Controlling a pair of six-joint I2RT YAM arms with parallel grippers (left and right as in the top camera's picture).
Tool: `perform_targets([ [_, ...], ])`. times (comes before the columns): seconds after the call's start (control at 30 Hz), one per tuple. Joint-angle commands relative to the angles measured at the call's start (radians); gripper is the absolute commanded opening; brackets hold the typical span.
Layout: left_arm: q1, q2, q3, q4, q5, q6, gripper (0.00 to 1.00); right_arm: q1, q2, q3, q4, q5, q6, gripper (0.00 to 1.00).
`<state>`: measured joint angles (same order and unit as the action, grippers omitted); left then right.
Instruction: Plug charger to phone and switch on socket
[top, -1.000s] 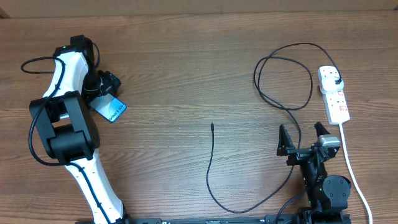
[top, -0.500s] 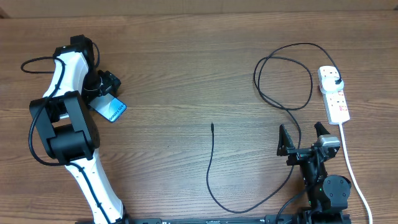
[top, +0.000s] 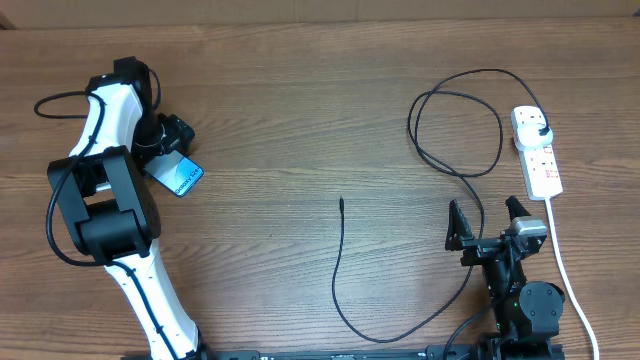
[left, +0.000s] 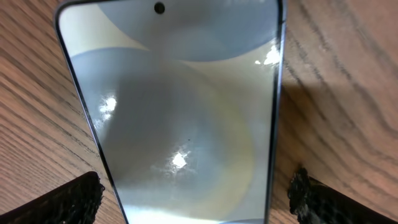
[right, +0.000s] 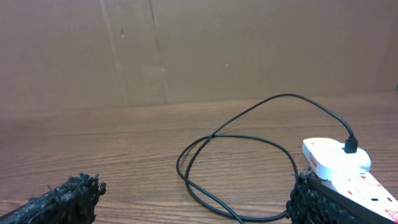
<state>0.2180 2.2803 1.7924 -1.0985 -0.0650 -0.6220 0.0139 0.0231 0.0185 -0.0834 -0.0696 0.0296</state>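
Hovering wide open, the left hand (left: 193, 198) has the phone (left: 180, 106) flat on the surface (left: 348, 74), reaching between its fingers (left: 62, 202). The right hand (top: 486, 218) gapes too; the charger (right: 286, 95) loops just ahead, plugged into the socket (right: 336, 155) front-right.

Your worktop (top: 300, 100) is brown with a fine wood grain. On it you see a phone (top: 181, 178) with a bright cyan-blue screen and black edge; close up, the screen shows soft grey-blue and cream curves. The charger (top: 340, 240) is black. The socket (top: 538, 160) is white with small red marks, its cord (top: 562, 265) white too.
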Motion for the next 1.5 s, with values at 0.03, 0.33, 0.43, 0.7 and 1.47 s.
perform_targets([
  [0.03, 0.004, 0.005, -0.039, 0.013, -0.024, 0.016, 1.00, 0.004, -0.011, -0.011, 0.002, 0.014, -0.001, 1.00],
  [0.33, 0.004, 0.005, -0.057, 0.033, -0.024, 0.016, 1.00, 0.004, -0.011, -0.011, 0.002, 0.014, -0.001, 1.00],
  [0.43, 0.004, 0.005, -0.057, 0.037, -0.024, 0.016, 1.00, 0.004, -0.011, -0.011, 0.002, 0.014, -0.001, 1.00],
  [0.7, 0.004, 0.005, -0.058, 0.056, -0.023, 0.016, 1.00, 0.004, -0.011, -0.011, 0.002, 0.014, -0.001, 1.00],
  [1.47, -0.010, 0.005, -0.058, 0.091, 0.084, 0.070, 1.00, 0.004, -0.011, -0.011, 0.002, 0.014, -0.001, 1.00],
])
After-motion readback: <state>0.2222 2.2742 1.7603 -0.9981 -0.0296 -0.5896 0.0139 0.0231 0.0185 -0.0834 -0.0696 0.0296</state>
